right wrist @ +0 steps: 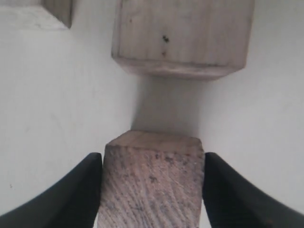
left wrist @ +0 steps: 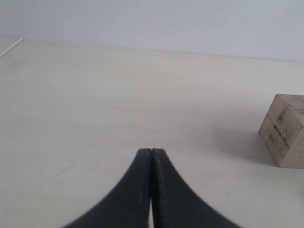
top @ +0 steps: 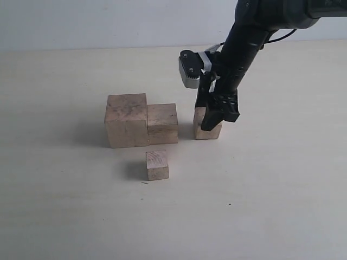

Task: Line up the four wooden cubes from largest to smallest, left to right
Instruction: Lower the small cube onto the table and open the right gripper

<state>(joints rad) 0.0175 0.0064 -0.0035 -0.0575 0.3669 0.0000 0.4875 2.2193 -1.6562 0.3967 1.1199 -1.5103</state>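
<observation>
In the exterior view the largest wooden cube (top: 126, 120) and the second cube (top: 162, 123) stand side by side, touching. To their right, a gap away, is a third cube (top: 214, 131), with my right gripper (top: 209, 125) shut on it from above. The right wrist view shows both fingers pressed on that cube (right wrist: 153, 185), the second cube (right wrist: 183, 35) just beyond it. The smallest cube (top: 157, 165) sits alone in front of the row. My left gripper (left wrist: 151, 150) is shut and empty, well above bare table. One cube (left wrist: 285, 137) shows at the edge of its view.
The pale table (top: 65, 206) stretches all round the cubes. A corner of another cube (right wrist: 57, 12) shows at the edge of the right wrist view. The right arm (top: 244, 43) leans in from the upper right.
</observation>
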